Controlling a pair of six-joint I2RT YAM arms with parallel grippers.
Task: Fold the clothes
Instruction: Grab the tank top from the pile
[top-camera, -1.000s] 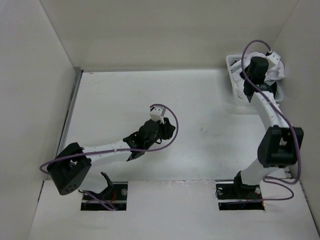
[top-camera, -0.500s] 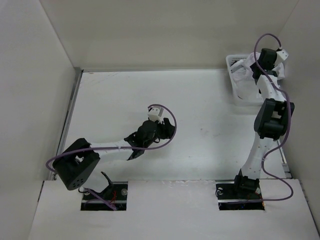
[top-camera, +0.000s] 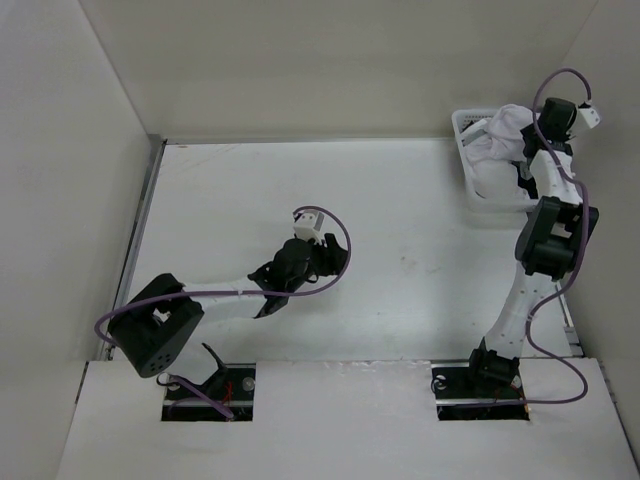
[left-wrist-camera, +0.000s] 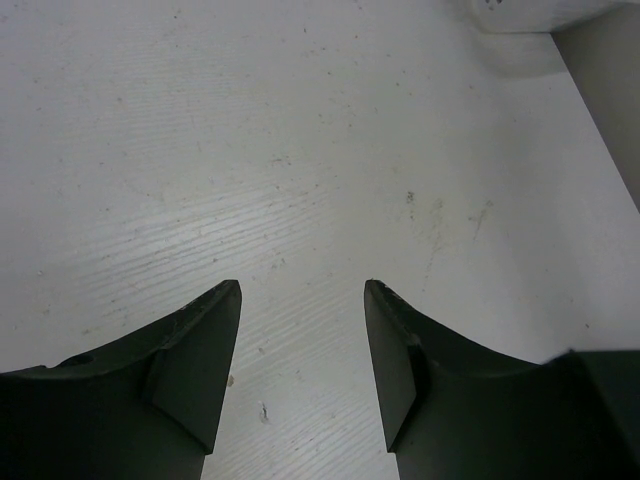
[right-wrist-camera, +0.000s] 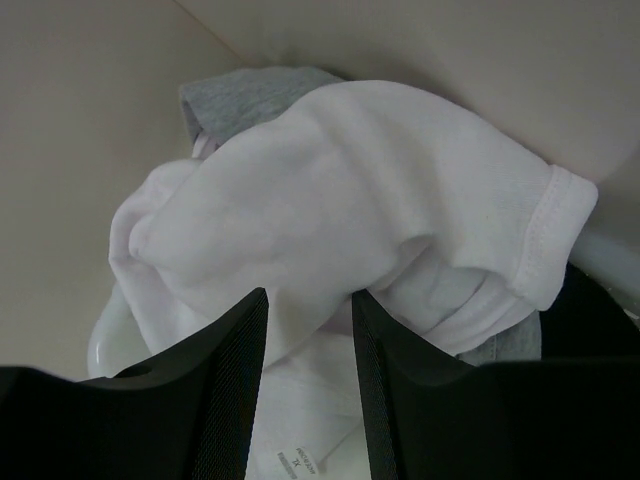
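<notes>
The clothes are a bunched white garment heaped in the white basket at the far right corner. In the right wrist view the white garment fills the frame, with a size label low down. My right gripper hovers just over it; its jaws stand apart, open, with a fold of cloth lying beyond the tips and nothing pinched. My left gripper sits mid-table, open over bare tabletop, far from the clothes.
A grey garment lies under the white one in the basket. The basket's corner shows far off in the left wrist view. Walls close the table at the left, back and right; the right wall runs just behind the basket.
My right arm has swung down and sideways, and its jaws have parted. The left gripper has opened about halfway and shifted slightly.
</notes>
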